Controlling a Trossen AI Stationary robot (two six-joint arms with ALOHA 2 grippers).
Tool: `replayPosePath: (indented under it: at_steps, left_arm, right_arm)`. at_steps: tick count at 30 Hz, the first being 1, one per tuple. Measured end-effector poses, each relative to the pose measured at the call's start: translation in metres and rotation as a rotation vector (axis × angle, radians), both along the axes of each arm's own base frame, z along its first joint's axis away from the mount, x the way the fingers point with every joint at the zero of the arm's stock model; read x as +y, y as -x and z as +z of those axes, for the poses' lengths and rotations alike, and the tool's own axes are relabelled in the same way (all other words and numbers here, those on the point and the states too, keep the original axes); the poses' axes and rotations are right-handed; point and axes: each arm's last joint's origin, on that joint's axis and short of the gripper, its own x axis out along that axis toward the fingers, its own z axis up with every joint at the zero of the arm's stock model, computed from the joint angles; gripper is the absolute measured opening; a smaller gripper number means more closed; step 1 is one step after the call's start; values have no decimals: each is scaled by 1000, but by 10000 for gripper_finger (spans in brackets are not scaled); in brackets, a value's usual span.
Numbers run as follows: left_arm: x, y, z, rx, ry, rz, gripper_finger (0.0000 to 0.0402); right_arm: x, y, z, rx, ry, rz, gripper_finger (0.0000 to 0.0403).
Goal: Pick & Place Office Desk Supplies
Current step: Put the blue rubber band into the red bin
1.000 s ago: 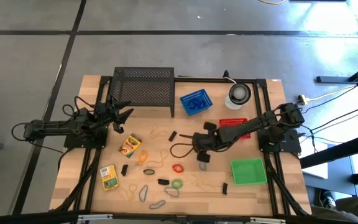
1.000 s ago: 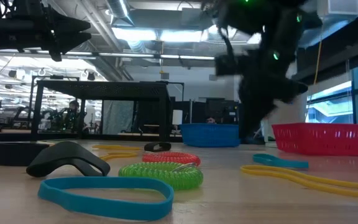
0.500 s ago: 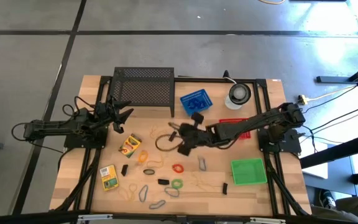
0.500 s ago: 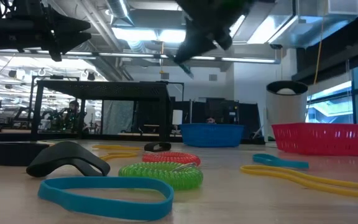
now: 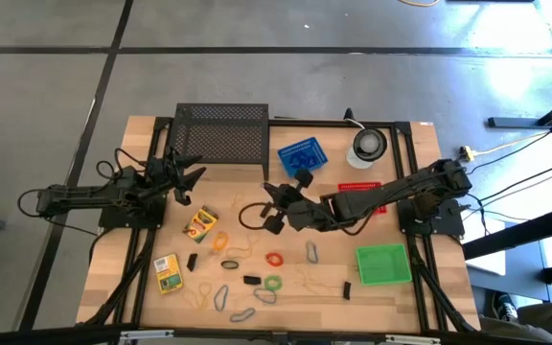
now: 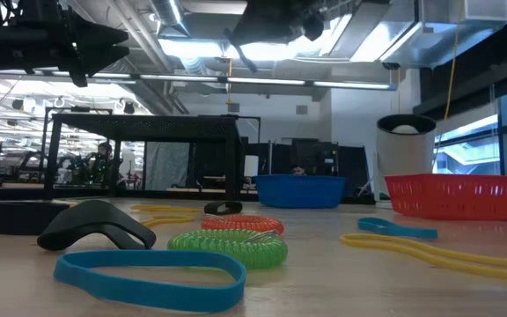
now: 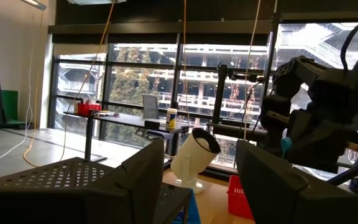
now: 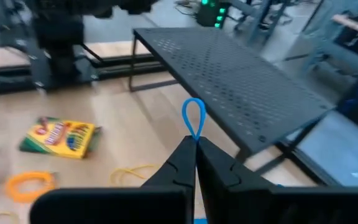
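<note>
The right hand (image 8: 194, 149) is pinched shut on a blue rubber band (image 8: 193, 122), its loop poking out past the fingertips, carried above the counter (image 5: 391, 297) near the black mesh rack (image 5: 220, 134). This looks like the carry step; next it needs a bin, perhaps the blue basket (image 5: 301, 158) just beside, and a release over it. The left hand (image 5: 182, 172) waits half open and empty at the rack's left. In the high view the band itself is too small to make out.
</note>
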Motion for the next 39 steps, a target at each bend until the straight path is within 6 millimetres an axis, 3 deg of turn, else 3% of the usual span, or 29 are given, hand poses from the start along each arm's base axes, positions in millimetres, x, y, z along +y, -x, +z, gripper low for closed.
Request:
replayPosePath:
  at_steps: [8, 17, 24, 29, 34, 39]
  left_arm:
    - [0, 0, 0, 0, 0, 0, 194]
    - [0, 0, 0, 0, 0, 0, 194]
    - [0, 0, 0, 0, 0, 0, 194]
    - [0, 0, 0, 0, 0, 0, 194]
    - [0, 0, 0, 0, 0, 0, 194]
    - [0, 0, 0, 0, 0, 0, 194]
  right_arm:
    - [-4, 20, -13, 162, 23, -118, 8]
    - [-18, 74, -10, 310, -93, -366, 8]
    - [-13, 111, -10, 402, -116, -539, 8]
    - [-9, 129, -33, 441, -154, -612, 8]
    - [-14, 148, -63, 513, -199, -723, 8]
    - [-21, 162, -82, 623, -260, -810, 8]
